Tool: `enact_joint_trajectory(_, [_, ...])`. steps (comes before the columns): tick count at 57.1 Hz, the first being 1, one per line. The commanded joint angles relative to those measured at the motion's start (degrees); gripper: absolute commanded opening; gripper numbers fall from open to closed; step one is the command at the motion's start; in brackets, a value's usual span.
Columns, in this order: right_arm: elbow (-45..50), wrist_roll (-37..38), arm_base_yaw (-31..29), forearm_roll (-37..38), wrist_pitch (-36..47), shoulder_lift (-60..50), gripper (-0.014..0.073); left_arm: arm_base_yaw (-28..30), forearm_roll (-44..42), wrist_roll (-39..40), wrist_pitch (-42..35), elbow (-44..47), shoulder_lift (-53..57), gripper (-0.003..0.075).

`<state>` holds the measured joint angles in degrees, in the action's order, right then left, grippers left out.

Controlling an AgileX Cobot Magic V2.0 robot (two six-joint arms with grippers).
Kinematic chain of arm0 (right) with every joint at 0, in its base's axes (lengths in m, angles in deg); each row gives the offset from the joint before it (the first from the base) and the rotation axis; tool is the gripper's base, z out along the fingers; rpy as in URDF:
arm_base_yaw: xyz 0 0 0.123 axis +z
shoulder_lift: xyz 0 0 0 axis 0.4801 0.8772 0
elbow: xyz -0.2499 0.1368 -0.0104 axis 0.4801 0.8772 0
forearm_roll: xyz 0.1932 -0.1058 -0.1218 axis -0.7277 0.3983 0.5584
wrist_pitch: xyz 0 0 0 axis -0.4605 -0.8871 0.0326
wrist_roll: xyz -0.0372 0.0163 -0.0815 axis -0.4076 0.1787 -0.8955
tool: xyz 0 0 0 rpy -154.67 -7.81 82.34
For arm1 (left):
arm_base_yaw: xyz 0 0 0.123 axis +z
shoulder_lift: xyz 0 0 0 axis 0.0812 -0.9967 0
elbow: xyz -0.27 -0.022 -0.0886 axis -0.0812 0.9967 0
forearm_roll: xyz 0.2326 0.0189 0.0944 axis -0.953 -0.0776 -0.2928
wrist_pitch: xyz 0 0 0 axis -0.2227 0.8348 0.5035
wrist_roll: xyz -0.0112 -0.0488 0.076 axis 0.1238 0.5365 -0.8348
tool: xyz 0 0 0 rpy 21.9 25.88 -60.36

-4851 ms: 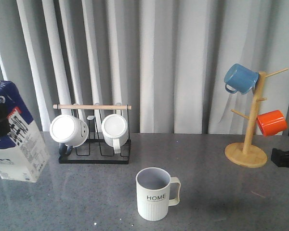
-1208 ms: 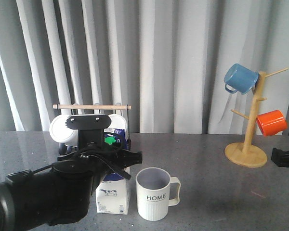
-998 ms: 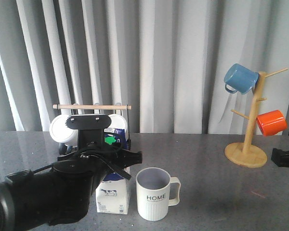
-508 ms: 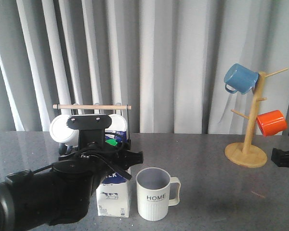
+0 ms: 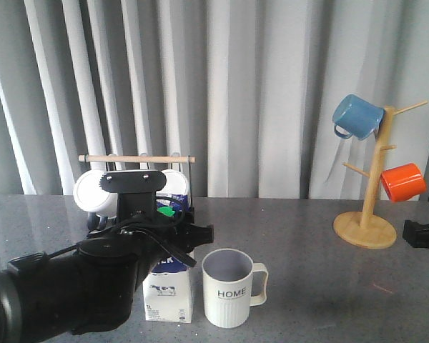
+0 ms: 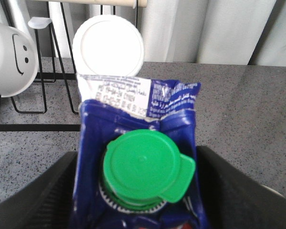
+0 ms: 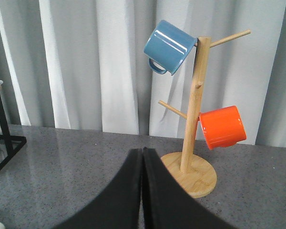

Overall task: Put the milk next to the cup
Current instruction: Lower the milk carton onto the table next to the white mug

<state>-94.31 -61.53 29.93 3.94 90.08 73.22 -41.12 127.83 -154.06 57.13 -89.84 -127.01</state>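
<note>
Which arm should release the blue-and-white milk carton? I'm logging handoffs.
Left. Its gripper is part open around the blue-and-white milk carton beside the ribbed HOME mug; the right gripper sits shut near the wooden mug tree.

Illumination is even, soft and moderately bright. The table [image 5: 307, 243] carries faint sheen and weak shadows. The near arm [image 5: 64, 293] appears dark and slightly blurred.

A light wooden mug tree [image 7: 194, 119] stands on the speckled grey table [image 7: 76, 157], holding a blue mug [image 7: 170, 46] high and an orange mug [image 7: 222, 126] lower; the right gripper's [image 7: 142, 157] black fingers press together.
</note>
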Motion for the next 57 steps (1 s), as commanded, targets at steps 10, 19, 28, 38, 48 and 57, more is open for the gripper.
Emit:
enact_joint_trajectory(10, [-1.8, -0.2, -0.2, 0.0, 4.2, -0.7, -0.0008, -0.3, -2.3, -0.3, 0.3, -2.0, 3.5, 0.0489])
enact_joint_trajectory(19, [-1.8, -0.2, -0.2, 0.0, 4.2, -0.7, -0.0008, -0.3, -2.7, -0.6, 0.3, -2.2, 4.1, 0.0489])
enact_joint_trajectory(28, [-1.8, -0.2, -0.2, 0.0, 4.2, -0.7, -0.0008, -0.3, -2.8, -0.7, 0.2, -2.2, 4.8, 0.0489])
enact_joint_trajectory(38, [-1.8, -0.2, -0.2, 0.0, 4.2, -0.7, -0.0008, -0.3, -2.8, -0.9, 0.1, -2.3, 5.5, 0.0490])
enact_joint_trajectory(48, [-1.8, -0.2, -0.2, 0.0, 4.2, -0.7, -0.0008, -0.3, -5.8, -1.1, 0.1, -2.5, 7.0, 0.0490])
enact_joint_trajectory(57, [-1.8, -0.2, -0.2, 0.0, 4.2, -0.7, -0.0008, -0.3, -8.6, -1.1, 0.2, -2.5, 9.6, 0.0485])
